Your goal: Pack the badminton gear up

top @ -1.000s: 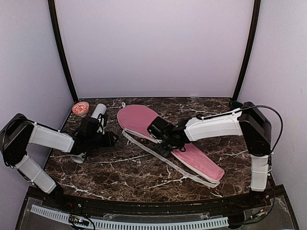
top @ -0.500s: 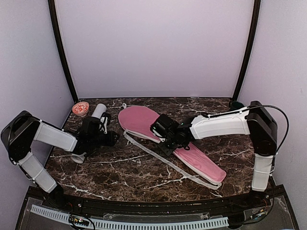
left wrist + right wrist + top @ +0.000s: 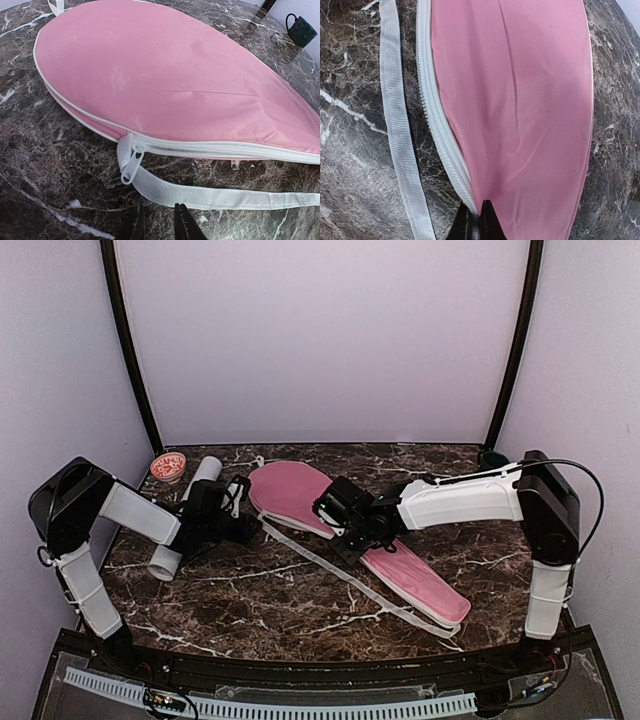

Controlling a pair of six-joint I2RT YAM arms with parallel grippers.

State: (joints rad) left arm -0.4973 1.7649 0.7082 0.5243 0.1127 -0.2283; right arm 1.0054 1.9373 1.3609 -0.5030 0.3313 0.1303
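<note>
Top: pink racket cover (image 3: 290,490) lies diagonally on marble table (image 3: 300,595), my left claw (image 3: 248,527) and right claw (image 3: 346,543) both at its near edge. Left wrist: left claw (image 3: 157,226) narrowly apart, empty, above white strap (image 3: 210,197). Right wrist: right claw (image 3: 476,223) pinched shut on cover's zip (image 3: 440,130).

Pink racket-shaped cover (image 3: 290,490) lies flat, zip closed where visible, white strap (image 3: 210,197) alongside. White cardboard tube (image 3: 206,471) lies left of the cover.

On your dark marble table (image 3: 300,605) you have the pink cover (image 3: 290,490) slanting from centre to lower right (white strap (image 3: 320,565) alongside), with a white tube (image 3: 206,472) and red-patterned bowl (image 3: 168,467) at left.
</note>
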